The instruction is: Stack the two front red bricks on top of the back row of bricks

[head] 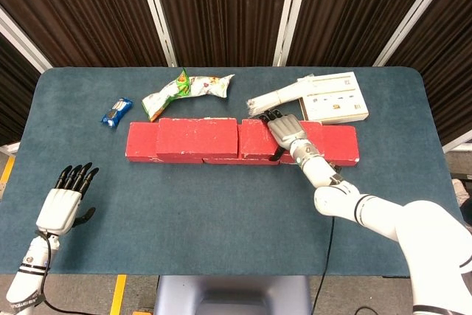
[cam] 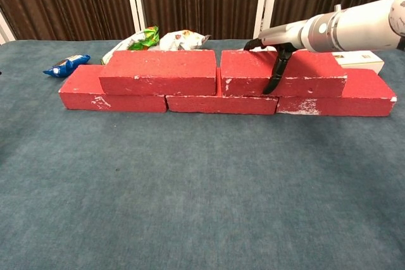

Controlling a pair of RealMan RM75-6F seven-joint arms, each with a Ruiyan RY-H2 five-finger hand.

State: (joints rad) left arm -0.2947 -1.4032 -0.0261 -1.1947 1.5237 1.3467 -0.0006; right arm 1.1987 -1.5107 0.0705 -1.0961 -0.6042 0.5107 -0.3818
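Two red bricks lie on top of a bottom row of red bricks (head: 140, 142) (cam: 221, 104). The upper left brick (head: 195, 136) (cam: 158, 71) lies free. My right hand (head: 285, 130) (cam: 276, 55) grips the upper right brick (head: 256, 138) (cam: 307, 71), with fingers over its top and back edge and the thumb down its front face. My left hand (head: 63, 201) hovers open near the table's front left corner, far from the bricks, and does not show in the chest view.
Behind the bricks lie a blue packet (head: 116, 111) (cam: 66, 64), a green snack bag (head: 168, 94) (cam: 135, 40), a white snack bag (head: 212, 85) (cam: 182, 39), a rolled white packet (head: 276, 97) and a white box (head: 341, 98) (cam: 362, 59). The blue table (head: 221, 212) has a bare front half.
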